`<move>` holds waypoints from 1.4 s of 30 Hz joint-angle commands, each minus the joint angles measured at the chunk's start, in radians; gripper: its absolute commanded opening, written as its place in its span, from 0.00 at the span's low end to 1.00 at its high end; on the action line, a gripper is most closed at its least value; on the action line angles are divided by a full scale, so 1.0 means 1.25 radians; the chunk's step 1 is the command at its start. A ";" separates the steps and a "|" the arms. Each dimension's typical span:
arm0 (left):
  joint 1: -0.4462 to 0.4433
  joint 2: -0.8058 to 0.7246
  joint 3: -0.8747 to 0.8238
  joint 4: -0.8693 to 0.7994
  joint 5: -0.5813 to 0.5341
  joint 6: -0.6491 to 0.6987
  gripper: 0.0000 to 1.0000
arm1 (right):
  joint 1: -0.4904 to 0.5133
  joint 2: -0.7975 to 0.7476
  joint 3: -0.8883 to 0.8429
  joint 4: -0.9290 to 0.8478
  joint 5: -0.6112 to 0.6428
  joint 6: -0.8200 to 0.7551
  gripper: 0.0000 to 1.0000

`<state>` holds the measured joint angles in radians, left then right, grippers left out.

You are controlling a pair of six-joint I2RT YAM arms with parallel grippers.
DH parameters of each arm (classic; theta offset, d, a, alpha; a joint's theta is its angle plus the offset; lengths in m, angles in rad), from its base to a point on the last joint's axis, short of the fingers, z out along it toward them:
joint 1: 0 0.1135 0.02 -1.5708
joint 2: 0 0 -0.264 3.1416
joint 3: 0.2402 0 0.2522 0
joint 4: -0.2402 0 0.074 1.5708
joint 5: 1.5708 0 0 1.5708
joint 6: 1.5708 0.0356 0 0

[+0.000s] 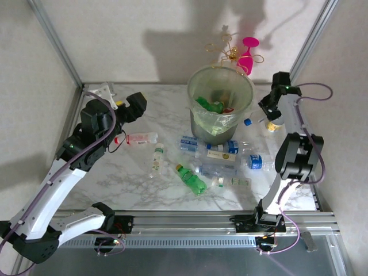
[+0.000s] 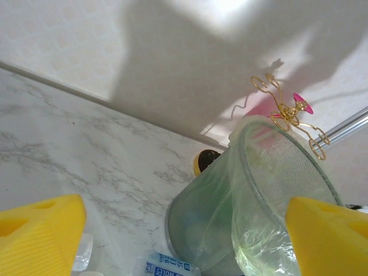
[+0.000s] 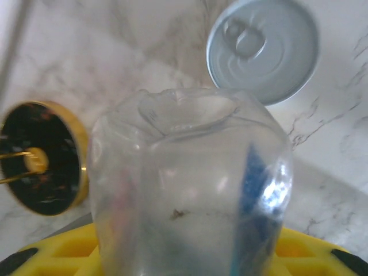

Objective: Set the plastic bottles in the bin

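The bin (image 1: 221, 103), a pale green bucket with a yellowish-green bag, stands at the back centre with green bottles (image 1: 210, 105) inside. Several plastic bottles lie in front of it: a red-capped clear one (image 1: 139, 138), a green one (image 1: 191, 179) and blue-labelled clear ones (image 1: 210, 146). To the bin's left, my left gripper (image 1: 135, 106) hangs open, its yellow pads (image 2: 40, 236) wide apart and facing the bin (image 2: 259, 213). Right of the bin, my right gripper (image 1: 269, 110) is shut on a clear bottle (image 3: 190, 184) with a blue cap (image 1: 248, 121), base toward the camera.
A pink-and-gold ornament (image 1: 241, 54) stands behind the bin, its gold-rimmed base (image 3: 40, 158) beside the held bottle. A silver-topped can (image 3: 263, 49) sits just past the bottle. A white bracket sits on my left arm. Frame posts rise at both back corners.
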<state>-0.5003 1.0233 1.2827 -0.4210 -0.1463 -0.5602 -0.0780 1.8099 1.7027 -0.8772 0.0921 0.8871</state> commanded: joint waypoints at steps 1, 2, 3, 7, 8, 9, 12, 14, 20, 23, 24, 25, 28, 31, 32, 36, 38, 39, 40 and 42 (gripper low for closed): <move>0.008 0.019 0.027 0.027 0.034 0.011 0.89 | 0.011 -0.083 0.000 -0.053 0.090 -0.006 0.46; 0.007 0.026 0.034 0.030 0.039 0.011 0.89 | 0.011 -0.109 -0.007 -0.054 0.099 -0.008 0.46; 0.006 0.032 0.040 0.033 0.045 0.011 0.88 | 0.011 -0.131 -0.012 -0.055 0.107 -0.009 0.45; 0.000 0.054 0.063 0.042 0.052 0.009 0.88 | 0.012 -0.218 -0.010 -0.067 0.131 -0.027 0.44; -0.002 0.057 0.065 0.046 0.056 0.006 0.88 | 0.012 -0.237 -0.004 -0.072 0.135 -0.034 0.44; -0.003 0.060 0.067 0.048 0.057 0.002 0.88 | 0.011 -0.252 0.003 -0.074 0.134 -0.046 0.44; -0.011 0.068 0.062 0.061 0.072 -0.018 0.87 | 0.020 -0.294 0.033 -0.071 0.114 -0.090 0.43; -0.017 0.073 0.060 0.068 0.081 -0.029 0.86 | 0.029 -0.317 0.066 -0.073 0.111 -0.114 0.43; -0.028 0.065 0.060 0.061 0.076 -0.030 0.86 | 0.052 -0.331 0.218 -0.075 0.140 -0.185 0.42; -0.028 0.051 0.053 0.058 0.066 -0.027 0.86 | 0.060 -0.302 0.320 -0.074 0.127 -0.211 0.41; -0.028 0.049 0.053 0.059 0.064 -0.026 0.86 | 0.060 -0.294 0.346 -0.061 0.102 -0.218 0.41; -0.028 0.048 0.054 0.058 0.064 -0.024 0.86 | 0.062 -0.287 0.364 -0.048 0.074 -0.221 0.41; -0.028 0.048 0.058 0.062 0.064 -0.022 0.86 | 0.074 -0.289 0.361 0.027 -0.026 -0.217 0.41; -0.029 0.043 0.062 0.064 0.062 -0.019 0.86 | 0.100 -0.290 0.327 0.103 -0.111 -0.229 0.41; -0.028 0.041 0.062 0.063 0.061 -0.018 0.86 | 0.116 -0.285 0.326 0.111 -0.119 -0.242 0.41; -0.029 0.028 0.055 0.058 0.051 -0.014 0.86 | 0.192 -0.227 0.367 0.085 -0.126 -0.309 0.41; -0.029 0.022 0.049 0.059 0.048 -0.016 0.86 | 0.214 -0.193 0.386 0.059 -0.135 -0.322 0.40; -0.029 0.020 0.047 0.058 0.047 -0.016 0.86 | 0.221 -0.179 0.389 0.057 -0.157 -0.329 0.41; -0.029 0.018 0.045 0.057 0.046 -0.018 0.86 | 0.228 -0.168 0.387 0.055 -0.170 -0.337 0.41; -0.029 0.017 0.042 0.056 0.045 -0.019 0.86 | 0.239 -0.147 0.386 0.039 -0.168 -0.341 0.41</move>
<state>-0.5289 1.0615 1.3338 -0.3634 -0.0719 -0.5869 0.2077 1.6043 2.1605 -0.8085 -0.0776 0.5076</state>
